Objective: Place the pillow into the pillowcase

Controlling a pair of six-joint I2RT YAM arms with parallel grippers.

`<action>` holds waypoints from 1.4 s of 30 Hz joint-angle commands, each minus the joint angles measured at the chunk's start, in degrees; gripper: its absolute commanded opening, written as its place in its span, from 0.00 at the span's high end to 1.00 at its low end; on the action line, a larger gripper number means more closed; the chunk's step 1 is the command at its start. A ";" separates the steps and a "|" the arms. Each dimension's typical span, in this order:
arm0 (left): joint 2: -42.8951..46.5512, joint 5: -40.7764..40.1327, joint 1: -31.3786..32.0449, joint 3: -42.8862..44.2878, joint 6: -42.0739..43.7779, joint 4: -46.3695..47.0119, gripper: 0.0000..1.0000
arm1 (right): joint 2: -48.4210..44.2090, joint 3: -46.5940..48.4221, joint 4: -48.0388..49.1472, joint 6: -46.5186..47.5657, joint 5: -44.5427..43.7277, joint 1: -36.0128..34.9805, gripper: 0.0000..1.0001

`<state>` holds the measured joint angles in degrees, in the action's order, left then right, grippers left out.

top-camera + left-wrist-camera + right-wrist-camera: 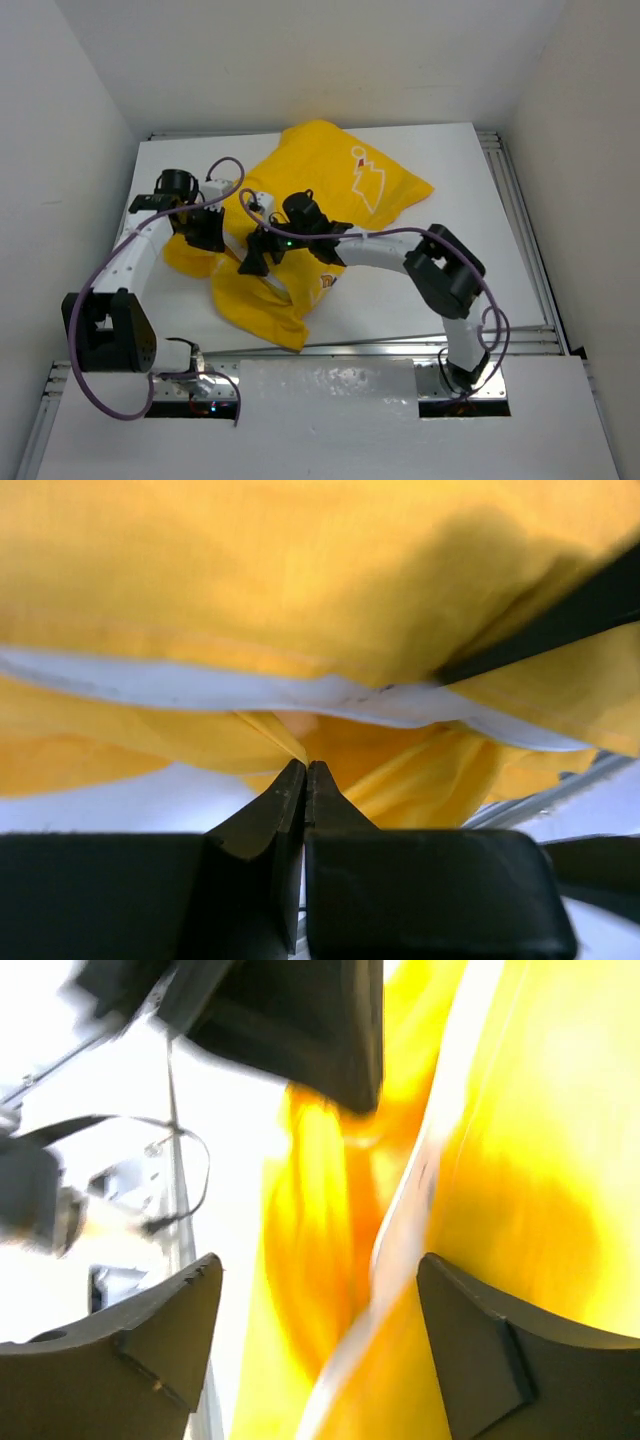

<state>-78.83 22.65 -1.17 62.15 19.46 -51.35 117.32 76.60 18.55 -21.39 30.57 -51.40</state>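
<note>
Most of the pillow (200,685) is hidden: only a thin white band shows, sandwiched between yellow layers in both wrist views, and from above its outline cannot be made out under the fabric. The right wrist view is smeared, so the dark shape at its top edge is hard to identify.

The pillowcase (340,190) lies crumpled across the middle of the white worktop (480,260). Its long axis runs on a diagonal from far right of centre to near left of centre, with a pale printed outline on its far end. Its near-left part is bunched under the two hands.

The left arm rises from its base at the near left, reaches away and bends right to the case's left edge. There the left hand (205,228) is clenched, its tips pressed together on a pointed fold of yellow cloth. The right arm comes from the near right with its elbow raised and its forearm stretched leftward. The right hand (258,252) is released, fingers spread wide with yellow fabric and the white band lying between them
</note>
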 commanded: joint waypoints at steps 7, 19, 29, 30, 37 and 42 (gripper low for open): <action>7.37 -7.01 -0.85 -0.01 6.99 -1.91 1.00 | -16.60 -7.35 -2.71 4.16 -5.32 0.16 0.24; 10.09 -4.64 -0.94 0.78 9.36 -3.05 1.00 | 2.82 0.05 -9.76 16.99 -26.51 -4.76 0.06; 12.72 -4.99 -0.85 5.00 14.01 -7.62 1.00 | 13.45 21.09 -11.42 3.49 -40.57 2.42 1.00; 13.26 -5.08 -0.85 4.74 16.63 -8.23 1.00 | 14.51 23.22 -11.43 1.72 -42.41 3.49 1.00; 19.06 -8.41 -0.85 -1.94 29.92 -14.64 1.00 | 24.08 42.20 -14.06 -4.64 -60.42 9.30 1.00; 18.54 -4.57 -0.77 0.50 36.25 -21.23 1.00 | 26.82 45.75 -14.77 -6.12 -62.21 9.56 1.00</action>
<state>-61.25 14.26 -2.52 61.28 49.98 -57.60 143.72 118.65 -2.39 -26.46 -17.37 -45.98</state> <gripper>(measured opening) 0.006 0.012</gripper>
